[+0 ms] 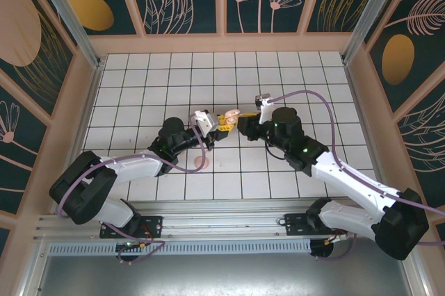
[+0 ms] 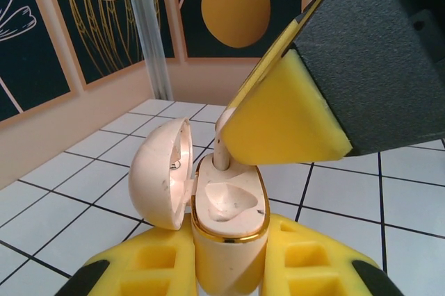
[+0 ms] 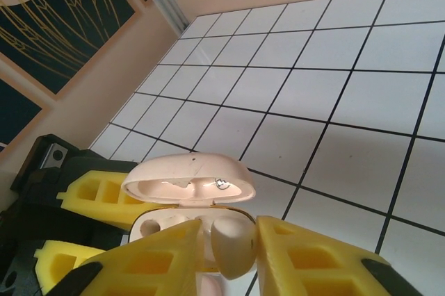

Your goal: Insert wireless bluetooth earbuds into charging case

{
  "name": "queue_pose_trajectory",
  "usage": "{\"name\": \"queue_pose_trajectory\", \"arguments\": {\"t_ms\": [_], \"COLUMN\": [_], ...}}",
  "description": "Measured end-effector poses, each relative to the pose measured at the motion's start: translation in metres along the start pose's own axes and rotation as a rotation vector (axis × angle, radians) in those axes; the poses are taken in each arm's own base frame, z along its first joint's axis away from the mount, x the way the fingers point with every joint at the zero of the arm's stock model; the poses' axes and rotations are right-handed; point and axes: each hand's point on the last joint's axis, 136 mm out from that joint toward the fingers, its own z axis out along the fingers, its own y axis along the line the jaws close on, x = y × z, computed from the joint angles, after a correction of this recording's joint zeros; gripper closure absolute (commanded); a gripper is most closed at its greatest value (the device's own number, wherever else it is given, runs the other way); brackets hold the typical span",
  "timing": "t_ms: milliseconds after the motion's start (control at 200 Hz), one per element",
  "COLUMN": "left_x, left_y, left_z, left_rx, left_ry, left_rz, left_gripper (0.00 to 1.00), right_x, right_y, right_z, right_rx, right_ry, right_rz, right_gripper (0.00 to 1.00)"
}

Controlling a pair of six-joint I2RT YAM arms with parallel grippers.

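Near the middle of the tiled table (image 1: 139, 80) the two arms meet nose to nose, the left one coming in from 9 o'clock and the right from 3 o'clock. The left gripper (image 2: 229, 261) is clamped on the body of the charging case (image 2: 226, 206), holding it upright with the mouth facing up. Its lid (image 2: 160, 178) is swung back toward 12 o'clock, which leaves the sockets free to approach from above. The right gripper (image 3: 228, 262) pinches one earbud (image 2: 222, 155) between its yellow pads. The bud hangs stem-down at about 3 o'clock of the case mouth, its tip at or just inside the rim, so the insertion looks begun but not seated. Holding the case off the tiles likely lets both arms correct the alignment. The socket nearest the left wrist camera looks empty, though I cannot tell for sure where the second bud is. A round pink disc (image 1: 201, 162) lies at 7 o'clock of the case, apart from the work.
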Motion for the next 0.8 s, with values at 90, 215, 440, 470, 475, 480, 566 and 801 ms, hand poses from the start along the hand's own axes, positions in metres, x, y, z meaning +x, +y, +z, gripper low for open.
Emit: {"name": "queue_pose_trajectory", "arguments": {"t_ms": [90,215,440,470,475,480,566,801], "left_x": [0.000,0.000,-0.012,-0.013,-0.013,-0.013,-0.013,-0.013], "left_y": [0.000,0.000,0.002,0.002,0.002,0.002,0.002,0.002], "left_z": [0.000,0.000,-0.002,-0.002,-0.002,-0.002,-0.002,-0.002], "left_rx": [0.000,0.000,-0.011,-0.012,-0.012,-0.012,-0.012,-0.012], "left_ry": [0.000,-0.001,-0.037,-0.040,-0.040,-0.041,-0.042,-0.042], "left_rz": [0.003,0.005,0.025,0.026,0.026,0.026,0.027,0.027], "left_gripper": [0.87,0.87,0.87,0.86,0.87,0.87,0.86,0.87], "right_x": [0.000,-0.002,-0.008,-0.010,-0.010,-0.010,-0.015,-0.025], "right_y": [0.001,0.006,0.021,0.021,0.022,0.022,0.023,0.023], "right_z": [0.000,-0.003,-0.015,-0.016,-0.017,-0.017,-0.022,-0.031], "right_rx": [-0.004,-0.031,-0.107,-0.114,-0.116,-0.117,-0.137,-0.193], "right_ry": [0.000,-0.001,-0.010,-0.013,-0.013,-0.014,-0.022,-0.032], "right_rz": [0.000,0.005,0.027,0.029,0.029,0.029,0.044,0.090], "right_gripper": [0.67,0.57,0.44,0.43,0.43,0.43,0.42,0.42]}}
